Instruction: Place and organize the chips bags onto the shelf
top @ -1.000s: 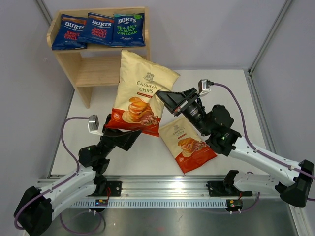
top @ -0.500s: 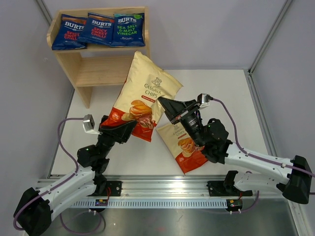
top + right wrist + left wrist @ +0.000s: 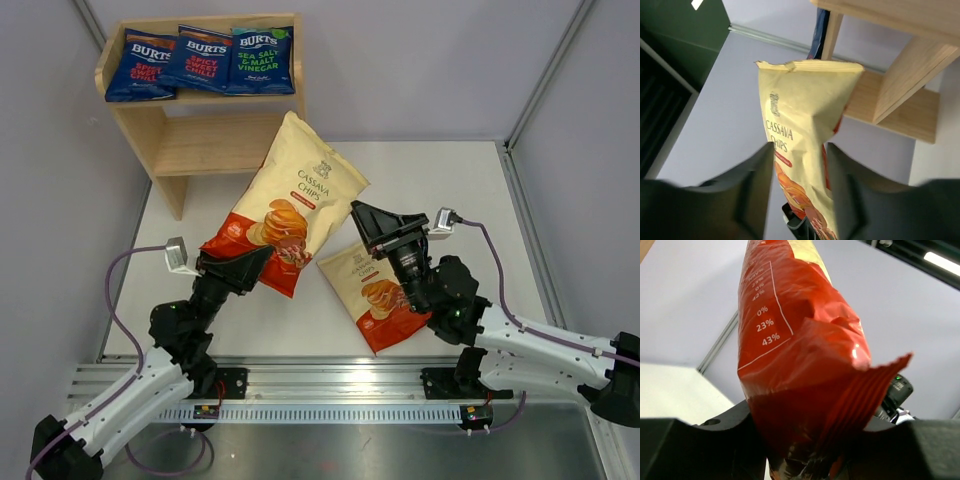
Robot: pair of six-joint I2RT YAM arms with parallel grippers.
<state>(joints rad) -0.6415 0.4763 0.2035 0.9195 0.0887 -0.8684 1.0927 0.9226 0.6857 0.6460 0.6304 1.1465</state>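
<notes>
A large cream chips bag with a red bottom hangs tilted above the table. My left gripper is shut on its red bottom edge, which fills the left wrist view. My right gripper stands open just right of the bag's side, and the bag shows between its fingers in the right wrist view. A second cream bag lies flat on the table under my right arm. Three dark blue bags lie in a row on top of the wooden shelf.
The shelf's lower tier is bare wood. Grey walls close the table on the left, back and right. The white tabletop runs right of the shelf.
My right gripper has opened, let go of the cream bag and drawn back to the right. My left gripper has closed on the bag's red bottom, and the bag has swung rightwards.
</notes>
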